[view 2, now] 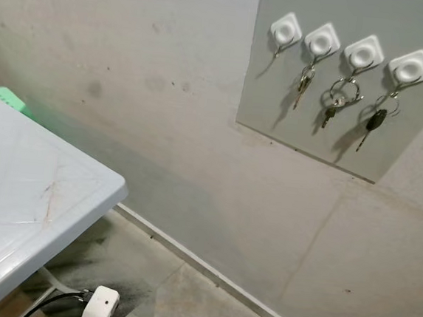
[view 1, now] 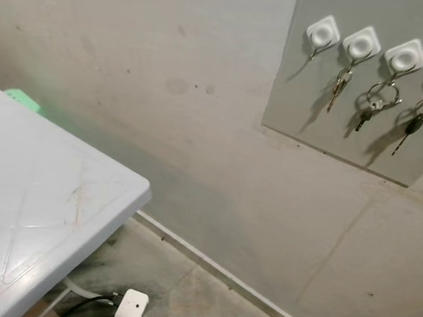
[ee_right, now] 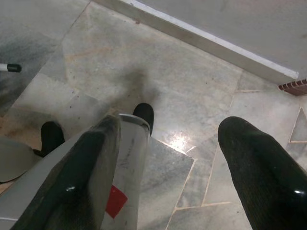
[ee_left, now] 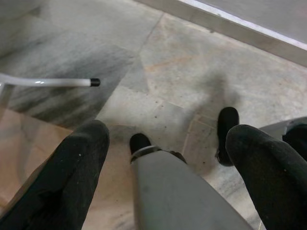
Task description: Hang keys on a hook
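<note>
A grey board (view 1: 325, 128) on the wall carries a row of white square hooks. The leftmost hook (view 1: 323, 33) is bare. A bunch of keys (view 1: 339, 87) hangs from the second hook (view 1: 361, 44), a ring of keys (view 1: 373, 104) from the third, and a black-headed key (view 1: 414, 124) from the fourth. Both arms hang low over the floor. My left gripper (ee_left: 165, 132) and right gripper (ee_right: 170, 127) are open, with nothing between their fingers.
A white plastic table (view 1: 36, 210) fills the lower left, its corner toward the wall, with a green object (view 1: 22, 99) behind it. One white table leg (ee_left: 48, 82) crosses the stone floor. A baseboard (view 1: 210, 262) runs along the wall's foot.
</note>
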Controlling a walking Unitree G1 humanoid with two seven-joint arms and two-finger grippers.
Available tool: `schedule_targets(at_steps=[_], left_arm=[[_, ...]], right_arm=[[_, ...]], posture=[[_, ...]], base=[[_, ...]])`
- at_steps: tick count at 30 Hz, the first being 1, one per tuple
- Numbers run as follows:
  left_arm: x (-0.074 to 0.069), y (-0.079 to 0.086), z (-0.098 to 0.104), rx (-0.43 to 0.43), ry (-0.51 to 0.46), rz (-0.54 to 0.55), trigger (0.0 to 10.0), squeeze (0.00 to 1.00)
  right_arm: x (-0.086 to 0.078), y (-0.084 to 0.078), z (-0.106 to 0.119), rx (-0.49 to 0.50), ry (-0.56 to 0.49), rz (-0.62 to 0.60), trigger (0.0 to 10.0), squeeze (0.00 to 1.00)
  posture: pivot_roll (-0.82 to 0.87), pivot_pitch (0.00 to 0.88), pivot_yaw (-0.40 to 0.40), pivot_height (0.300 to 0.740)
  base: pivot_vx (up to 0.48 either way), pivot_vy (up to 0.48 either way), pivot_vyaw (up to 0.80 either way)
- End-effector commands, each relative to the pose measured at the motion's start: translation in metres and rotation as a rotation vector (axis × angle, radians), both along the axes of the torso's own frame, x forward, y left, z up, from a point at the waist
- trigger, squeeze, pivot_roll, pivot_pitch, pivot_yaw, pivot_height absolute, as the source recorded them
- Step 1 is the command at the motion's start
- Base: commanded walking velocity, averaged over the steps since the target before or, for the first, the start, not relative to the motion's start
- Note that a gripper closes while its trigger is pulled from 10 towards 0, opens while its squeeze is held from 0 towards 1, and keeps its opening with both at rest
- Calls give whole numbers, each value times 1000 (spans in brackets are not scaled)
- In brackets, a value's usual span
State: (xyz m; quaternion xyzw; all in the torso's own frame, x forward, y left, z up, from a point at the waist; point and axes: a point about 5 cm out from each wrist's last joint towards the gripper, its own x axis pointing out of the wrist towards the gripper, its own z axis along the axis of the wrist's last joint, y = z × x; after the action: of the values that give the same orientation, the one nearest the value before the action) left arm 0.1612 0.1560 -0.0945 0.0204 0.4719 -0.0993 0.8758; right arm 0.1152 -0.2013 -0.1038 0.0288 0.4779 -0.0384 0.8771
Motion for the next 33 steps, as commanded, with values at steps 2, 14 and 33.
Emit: schedule_targets(at_steps=[2,14,33], left_arm=[[-3,7,-1,11,10,54,10000,0],[8,11,3,-9,-21,123,10000,0],[6,13,2,9,-1,88,10000,0]], right_arm=[[-7,-2,-2,1,34,-30,10000,0],[-15,-7,-5,-10,84,-11,10000,0],[-32,5,-11,-2,152,-3,10000,0]], posture=[[81,0,2,740],[75,0,-7,740],[74,44,14,740]], base=[[0,0,0],[0,0,0],[0,0,225]])
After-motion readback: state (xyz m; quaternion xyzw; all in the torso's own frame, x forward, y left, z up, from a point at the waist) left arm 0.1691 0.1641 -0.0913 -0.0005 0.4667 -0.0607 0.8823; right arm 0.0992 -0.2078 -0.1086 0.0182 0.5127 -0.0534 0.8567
